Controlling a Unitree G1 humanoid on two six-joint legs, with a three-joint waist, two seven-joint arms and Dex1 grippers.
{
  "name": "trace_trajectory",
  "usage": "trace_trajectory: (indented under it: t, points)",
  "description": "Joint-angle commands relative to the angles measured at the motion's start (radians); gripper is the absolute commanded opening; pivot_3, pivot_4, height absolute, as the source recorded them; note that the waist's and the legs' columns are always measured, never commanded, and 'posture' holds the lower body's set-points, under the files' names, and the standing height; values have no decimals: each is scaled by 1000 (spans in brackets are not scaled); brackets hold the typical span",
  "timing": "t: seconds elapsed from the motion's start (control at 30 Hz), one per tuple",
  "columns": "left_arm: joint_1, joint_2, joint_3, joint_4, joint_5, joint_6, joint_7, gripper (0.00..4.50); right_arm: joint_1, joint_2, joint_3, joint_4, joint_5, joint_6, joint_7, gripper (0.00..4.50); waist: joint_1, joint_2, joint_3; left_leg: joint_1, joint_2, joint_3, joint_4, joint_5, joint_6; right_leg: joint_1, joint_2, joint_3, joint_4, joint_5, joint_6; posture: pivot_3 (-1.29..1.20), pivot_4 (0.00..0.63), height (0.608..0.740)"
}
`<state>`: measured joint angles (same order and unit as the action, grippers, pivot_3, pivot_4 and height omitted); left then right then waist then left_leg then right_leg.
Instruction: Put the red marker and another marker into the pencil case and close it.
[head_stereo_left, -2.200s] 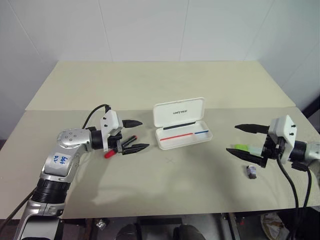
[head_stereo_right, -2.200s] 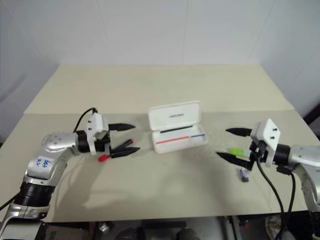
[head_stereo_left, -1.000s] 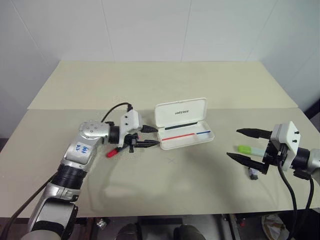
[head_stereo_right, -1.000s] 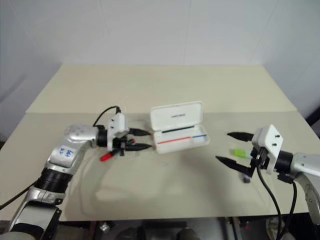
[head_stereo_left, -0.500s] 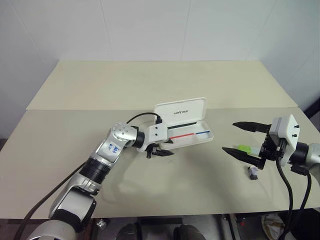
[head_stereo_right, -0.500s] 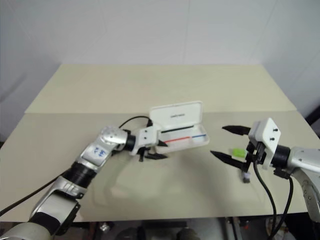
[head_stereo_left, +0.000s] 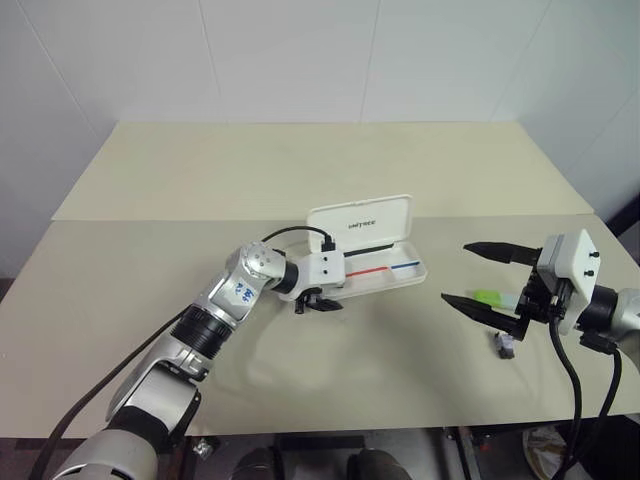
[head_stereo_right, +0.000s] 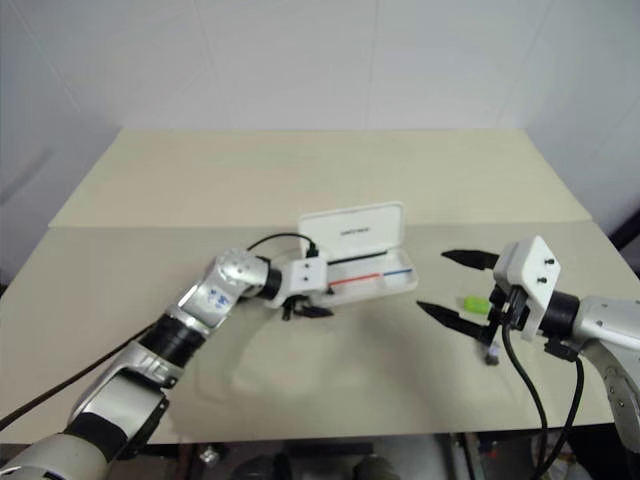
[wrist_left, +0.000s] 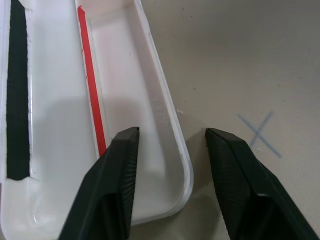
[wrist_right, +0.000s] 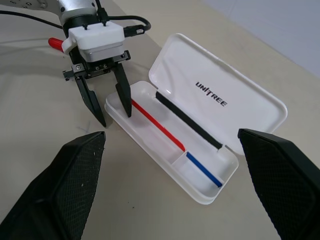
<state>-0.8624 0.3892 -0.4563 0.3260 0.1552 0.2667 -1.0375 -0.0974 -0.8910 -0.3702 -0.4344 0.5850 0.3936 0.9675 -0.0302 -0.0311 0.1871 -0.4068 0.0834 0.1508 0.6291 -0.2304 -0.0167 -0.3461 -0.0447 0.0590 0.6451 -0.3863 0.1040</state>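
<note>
The pencil case (head_stereo_left: 360, 222) lies open in the middle of the worktop (head_stereo_left: 300, 170), lid tipped back, tray empty apart from its red and blue stripes. At the case's left end the left gripper (wrist_left: 172, 132) has its fingers (wrist_left: 117, 180) partly apart and straddling the tray's near wall, one tip inside, one outside, with nothing between them. The red marker (wrist_right: 56, 44) is not in the tray: its cap pokes out just behind that gripper's body, left of the case. I cannot tell whether it is resting on the worktop or caught against the gripper.

Well to the right of the case, the green marker (head_stereo_left: 490, 297) lies on the worktop. The right gripper (head_stereo_left: 455, 272) hangs over it with its fingers spread wide, gripping nothing. A small dark block (head_stereo_left: 505, 345) sits a little nearer the worktop's front edge.

The danger sits with the left fingers. With the wall between them, closing or pulling sideways would probably drag or tip the light case. If the red marker is loose, it could roll further from the case. On the right, a careless grab might catch the block instead.
</note>
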Motion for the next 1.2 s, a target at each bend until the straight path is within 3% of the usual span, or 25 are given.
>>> trace_trajectory:
  t: [0.03, 0.13, 0.17, 0.43, 0.77, 1.2]
  points:
    - [-6, -9, -21, 15, 27, 12, -4, 960, -24, -14, -43, -37, 23, -2, -14, 4500, 0, 0, 0, 0, 0, 0, 0, 0, 0, 0, 0, 0, 0, 0, 0, 0, 150, 740]
    - [-2, -16, -18, 8, 29, 18, -3, 73, -30, -16, -42, -36, 22, -1, -13, 4500, 2, 0, 0, 0, 0, -1, 0, 0, 0, 1, 0, 0, 0, 0, 0, 0, 150, 740]
    - [4, -21, -8, 0, 22, 38, 5, 17, -31, -16, -42, -36, 21, -1, -13, 4500, 3, 0, 0, 1, 0, -1, 1, 0, 0, 2, -1, 0, 0, 0, 0, 0, 150, 740]
    - [49, 14, 41, -127, -21, 61, -19, 17, -23, -11, -35, -15, 13, -9, -6, 4500, 1, 0, 0, 0, 0, -2, 0, 0, 1, 2, -1, 0, 0, 0, 0, 0, 150, 740]
    - [126, 107, 60, -444, -102, 209, -92, 17, -13, -8, -20, 42, 1, -29, 32, 4500, 3, 0, 0, 0, 0, 0, 0, -1, 0, 0, 0, 0, 0, -1, 0, 0, 150, 740]
    - [189, 106, 4, -563, -107, 359, -46, 17, 29, 3, -29, 0, 14, -22, 15, 4500, 1, 0, 0, 0, 0, -1, 1, -1, 0, 1, 0, 1, 0, -1, 1, 0, 150, 740]
